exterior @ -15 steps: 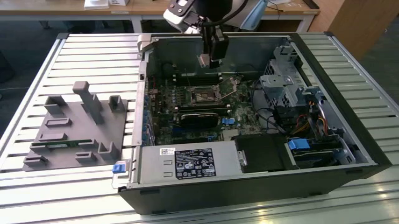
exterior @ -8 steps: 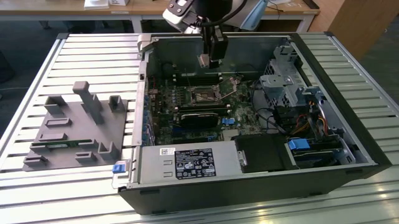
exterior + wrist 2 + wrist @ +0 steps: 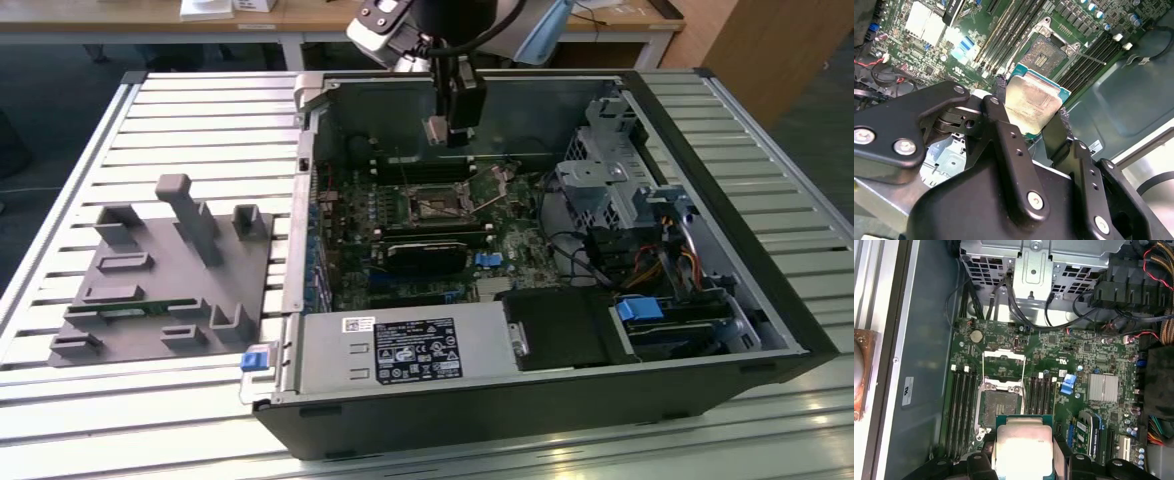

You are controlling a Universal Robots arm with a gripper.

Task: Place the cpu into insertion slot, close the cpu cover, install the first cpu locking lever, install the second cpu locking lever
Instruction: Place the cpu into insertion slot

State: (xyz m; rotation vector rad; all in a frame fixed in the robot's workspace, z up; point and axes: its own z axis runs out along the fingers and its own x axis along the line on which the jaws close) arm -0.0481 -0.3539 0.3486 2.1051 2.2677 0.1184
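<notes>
At the exterior view's left, a grey moulded fixture (image 3: 160, 270) lies on the slatted bench (image 3: 200, 110). Just beside it toward the exterior view's right lies an open computer case (image 3: 534, 410), its green board facing up. Over the far part of the board the pincer (image 3: 447, 128) hangs from the arm, pressed onto the cpu (image 3: 435, 130), which it holds by two opposite edges, clear of the board. In the second wrist view the black fingers (image 3: 999, 97) grip the chip's sides with its pale metal top showing. In the first wrist view the insertion slot (image 3: 998, 405) lies bare just beyond the held chip, and the cpu cover (image 3: 1003, 355) is swung open past it. Long black memory slots (image 3: 961, 410) flank the socket on both sides. At the exterior view's right a metal drive cage (image 3: 594, 190) sits inside the case.
</notes>
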